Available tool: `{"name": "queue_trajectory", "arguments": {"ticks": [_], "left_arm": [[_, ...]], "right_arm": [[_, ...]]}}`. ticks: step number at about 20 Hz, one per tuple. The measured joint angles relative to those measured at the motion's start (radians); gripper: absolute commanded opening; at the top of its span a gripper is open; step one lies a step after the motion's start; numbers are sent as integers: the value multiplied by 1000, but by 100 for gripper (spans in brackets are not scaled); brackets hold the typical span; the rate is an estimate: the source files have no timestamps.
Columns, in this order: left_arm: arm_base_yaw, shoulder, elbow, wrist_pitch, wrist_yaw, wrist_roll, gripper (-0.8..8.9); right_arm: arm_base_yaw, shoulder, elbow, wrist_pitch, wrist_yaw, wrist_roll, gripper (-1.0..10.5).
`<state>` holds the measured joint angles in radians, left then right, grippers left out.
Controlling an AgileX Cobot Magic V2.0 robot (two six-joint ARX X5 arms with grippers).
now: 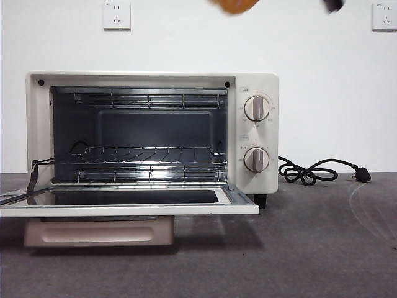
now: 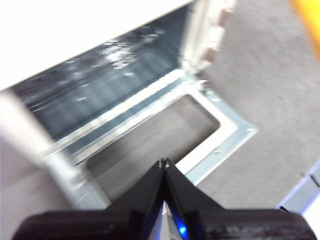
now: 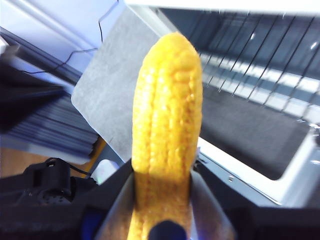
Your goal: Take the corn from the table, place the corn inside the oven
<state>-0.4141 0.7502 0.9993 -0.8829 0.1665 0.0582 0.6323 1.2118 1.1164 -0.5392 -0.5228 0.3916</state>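
Note:
The yellow corn (image 3: 167, 125) stands lengthwise between the jaws of my right gripper (image 3: 162, 200), which is shut on its lower end. In the front view only the corn's underside (image 1: 234, 5) shows at the top edge, high above the cream-white oven (image 1: 254, 81). The oven's door (image 1: 124, 210) lies folded down and its wire rack (image 1: 149, 155) is bare. My left gripper (image 2: 163, 164) is shut on nothing, hovering over the open door (image 2: 235, 130); a yellow strip of the corn (image 2: 307, 15) shows at that view's corner.
The oven's black cord and plug (image 1: 322, 171) lie on the grey table (image 1: 310, 248) to the right of the oven. A black arm tip (image 1: 333, 5) pokes in at the top edge. Two wall sockets sit on the white wall behind.

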Motion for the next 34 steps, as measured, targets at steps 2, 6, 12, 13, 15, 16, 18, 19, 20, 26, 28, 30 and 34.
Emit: {"name": "queue_trajectory", "arguments": {"ticks": [2,6,12,13,15,16,18,19,20,26,28,30,34], "left_arm": [[19,-65,-15,-18,-8,0,-6],[37,-200,-106,-45,-8,-24,-6],[38,-283,-177,-74,-8,-59,-6],[38,-285,-177,-74,-8,-59,-6],[38,-285,-177,-74,-8,-59,-6],[38,-284,-177,-74,-8,-59,-6],[38,-284,-177,-74,-8,-59,-6],[38,-284,-177,-74,-8,-59,-6],[38,-284,-177,-74,-8,-59,-6],[38,-284,-177,-74,-8,-59,-6],[38,-284,-177,-74,-8,-59,-6],[38,-284,-177,-74,-8,-59,-6],[39,-284,-177,-75,-8,-59,-6]], "right_arm": [[34,60,0,40,-6,34,-12],[100,182,0,178,-27,130,-12],[134,351,0,381,151,355,-12],[134,377,0,404,190,386,-12],[134,419,0,422,288,431,-12],[133,436,0,431,334,447,-12],[134,455,0,457,416,478,-12],[134,456,0,465,453,490,-12],[134,456,0,481,505,498,-12],[133,457,0,487,743,546,-9],[133,463,0,486,785,548,10],[132,482,0,484,787,552,135],[131,496,3,490,781,555,225]]}}
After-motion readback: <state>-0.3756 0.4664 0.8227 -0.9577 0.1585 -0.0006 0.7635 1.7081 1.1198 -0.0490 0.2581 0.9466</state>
